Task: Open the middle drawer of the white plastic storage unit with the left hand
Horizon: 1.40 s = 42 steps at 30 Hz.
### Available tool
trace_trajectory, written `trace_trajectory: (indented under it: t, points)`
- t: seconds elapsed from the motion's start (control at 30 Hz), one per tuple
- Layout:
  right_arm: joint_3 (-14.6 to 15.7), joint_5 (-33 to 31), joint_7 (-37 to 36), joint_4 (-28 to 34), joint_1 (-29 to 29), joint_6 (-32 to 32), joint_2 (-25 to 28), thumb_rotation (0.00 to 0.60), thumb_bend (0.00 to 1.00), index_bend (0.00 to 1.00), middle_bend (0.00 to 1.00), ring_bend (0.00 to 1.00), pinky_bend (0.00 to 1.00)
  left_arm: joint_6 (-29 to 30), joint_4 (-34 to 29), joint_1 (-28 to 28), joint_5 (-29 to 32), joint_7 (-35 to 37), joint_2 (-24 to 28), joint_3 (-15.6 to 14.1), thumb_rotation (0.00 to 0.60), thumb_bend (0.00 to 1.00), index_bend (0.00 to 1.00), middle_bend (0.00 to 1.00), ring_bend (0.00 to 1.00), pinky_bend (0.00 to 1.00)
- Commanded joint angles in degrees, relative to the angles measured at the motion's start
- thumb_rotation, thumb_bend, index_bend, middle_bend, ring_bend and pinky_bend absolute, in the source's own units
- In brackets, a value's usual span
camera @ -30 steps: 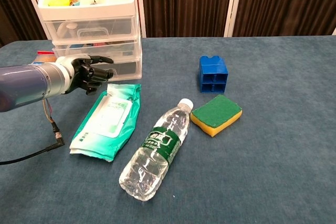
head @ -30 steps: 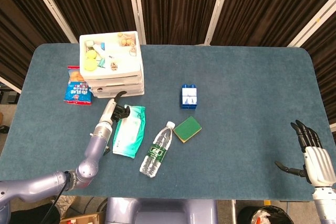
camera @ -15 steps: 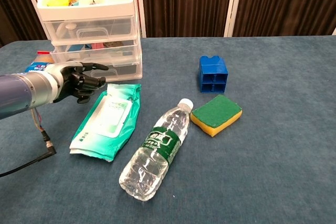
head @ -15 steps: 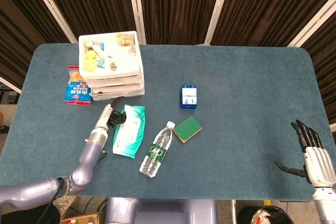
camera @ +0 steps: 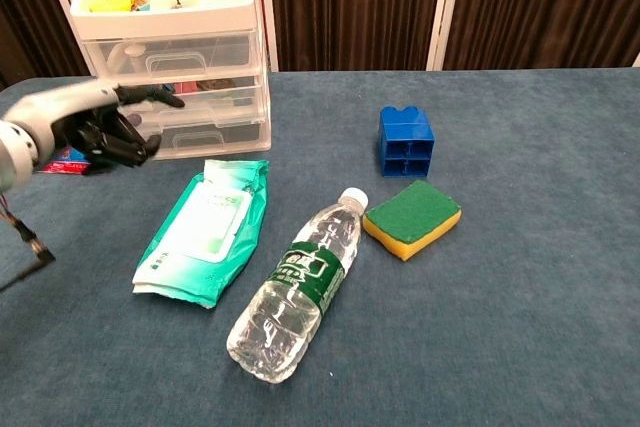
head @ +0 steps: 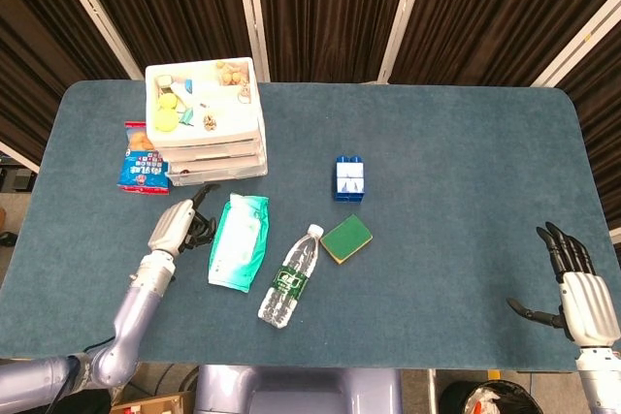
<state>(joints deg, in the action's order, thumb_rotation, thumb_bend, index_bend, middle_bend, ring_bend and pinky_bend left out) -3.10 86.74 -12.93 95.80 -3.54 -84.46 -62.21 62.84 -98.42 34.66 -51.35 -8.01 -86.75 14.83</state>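
Head view
Storage unit: the white plastic storage unit (head: 206,121) stands at the far left of the blue bench (head: 437,201). Small things fill its open top tray.
Left hand: the left hand (head: 175,224) hangs just in front of the storage unit, a little to its left. It holds nothing.
Snack bag: a snack bag (head: 142,157) lies right beside the storage unit, on its left.
Wipes pack: a green wipes pack (head: 237,240) lies in front of the storage unit.
Water bottle: a water bottle (head: 290,275) lies on its side, well in front of the storage unit.
Right hand: the right hand (head: 574,293) is far from the storage unit, at the bench's right edge, fingers apart, holding nothing.

Chest view
Middle drawer: the middle drawer (camera: 196,96) of the storage unit sits partly pulled out.
Left hand: it is near the storage unit's lower drawers, fingers (camera: 152,96) partly curled, one reaching toward the drawer fronts. I cannot tell if it touches them.
Blue block: a blue block (camera: 406,141) stands well to the right of the storage unit.
Sponge: a green and yellow sponge (camera: 412,217) lies just in front of the block.
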Motion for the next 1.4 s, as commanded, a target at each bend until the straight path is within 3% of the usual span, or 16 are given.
trace_trajectory:
  t: [0.03,0.33,0.6,1.4]
  points:
    - [0.0,-0.2,0.2,0.1,0.0,0.1,0.0,0.600,0.12,0.00,0.00,0.00,0.00,5.9,-5.5,1.0,-0.8,-11.8,3.7,-0.7,0.600,0.62,0.18,1.00,0.98,0.90]
    - [0.1,-0.3,0.1,0.1,0.2,0.0,0.0,0.600,0.12,0.00,0.00,0.00,0.00,6.6,-5.7,7.9,14.9,-26.7,3.8,4.1,0.600,0.62,0.22,1.00,0.99,0.92]
    - [0.1,-0.2,0.1,0.1,0.1,0.2,0.0,0.600,0.12,0.00,0.00,0.00,0.00,6.6,-2.6,10.6,22.4,-29.8,3.1,5.2,0.600,0.62,0.22,1.00,0.99,0.92]
    - [0.0,-0.4,0.2,0.2,0.2,0.2,-0.1,0.600,0.12,0.00,0.00,0.00,0.00,3.7,2.4,12.3,29.9,-28.3,3.2,4.4,0.600,0.62,0.25,1.00,1.00,0.92]
